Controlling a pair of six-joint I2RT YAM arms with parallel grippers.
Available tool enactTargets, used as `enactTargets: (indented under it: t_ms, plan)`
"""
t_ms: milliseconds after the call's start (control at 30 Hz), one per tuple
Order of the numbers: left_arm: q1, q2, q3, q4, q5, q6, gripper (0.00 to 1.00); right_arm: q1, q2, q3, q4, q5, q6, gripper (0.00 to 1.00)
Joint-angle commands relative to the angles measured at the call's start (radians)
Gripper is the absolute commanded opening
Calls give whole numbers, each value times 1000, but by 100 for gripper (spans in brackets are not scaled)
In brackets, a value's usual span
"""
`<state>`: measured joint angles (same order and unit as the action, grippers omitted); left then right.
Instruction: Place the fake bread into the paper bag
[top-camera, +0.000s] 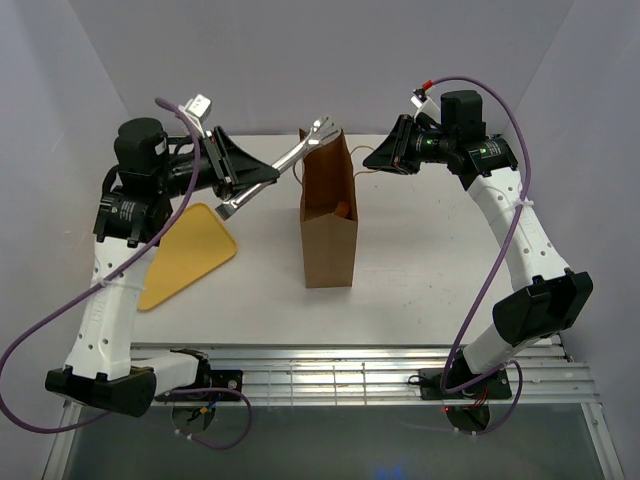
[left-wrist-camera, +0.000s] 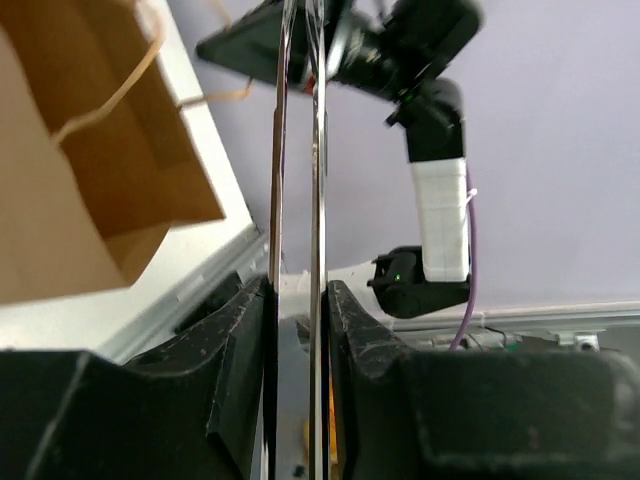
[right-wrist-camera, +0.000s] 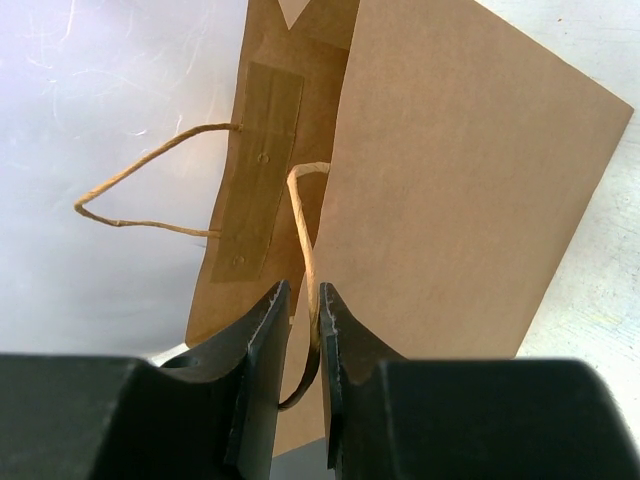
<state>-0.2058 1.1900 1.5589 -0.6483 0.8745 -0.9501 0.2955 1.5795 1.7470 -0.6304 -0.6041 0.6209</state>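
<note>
Yellow plastic shows first on my left: a flat tray (top-camera: 190, 255) lying on the white worktop (top-camera: 420, 250), partly under the left arm. Above it, the left gripper (top-camera: 232, 180) is raised off the worktop and turned toward the middle. Its jaws are pressed in on the handle end of a pair of metal tongs (top-camera: 290, 160). From the left wrist camera I see the left gripper (left-wrist-camera: 298, 300) with a finger on each side of the two steel blades, which run almost parallel with only a thin gap between them. The tongs reach up and right, and their tips sit at the top rim of the paper bag (top-camera: 328, 245).

The bag stands upright at mid-worktop with its mouth open. Inside it, low against the right wall, I make out an orange-brown piece of fake bread (top-camera: 343, 209).

On the right, the right gripper (top-camera: 385, 157) hangs just beside the bag's upper edge. The right wrist camera shows the right gripper (right-wrist-camera: 300, 310) with its jaws nearly together, pinching one looped paper handle (right-wrist-camera: 302, 240) of the bag between them.
</note>
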Motion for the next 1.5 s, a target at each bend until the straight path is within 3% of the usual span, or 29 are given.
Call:
enactTargets:
  t_ms: [0, 33, 167, 233, 333, 500, 667, 833, 1100, 1467]
  plan:
    - [-1, 22, 202, 23, -80, 60, 39, -4, -4, 46, 8, 4, -10, 24]
    - [0, 34, 292, -35, -113, 85, 39, -4, -6, 52, 2, 4, -12, 24]
    - [-1, 69, 423, -140, -341, 198, 40, -4, -10, 74, -18, 7, -13, 24]
    - [-1, 48, 409, -158, -417, 259, 40, -6, -13, 82, -26, 6, -13, 24]
    - [0, -19, 278, -146, -548, 356, 42, -4, -22, 86, -34, 4, -9, 24]
    - [0, -147, -122, -21, -699, 428, 44, -6, -30, 86, -55, 4, -4, 26]
    - [-3, -233, -428, 182, -753, 435, 44, -6, -55, 63, -63, 10, 5, 49]
    - [-10, -218, -638, 323, -801, 453, 43, -6, -70, 43, -115, 23, -12, 56]
    - [-60, -129, -784, 484, -859, 507, 43, -6, -139, 9, -187, 44, -36, 75]
    - [-144, -3, -827, 575, -963, 519, 44, -6, -265, -112, -227, 43, -36, 76]
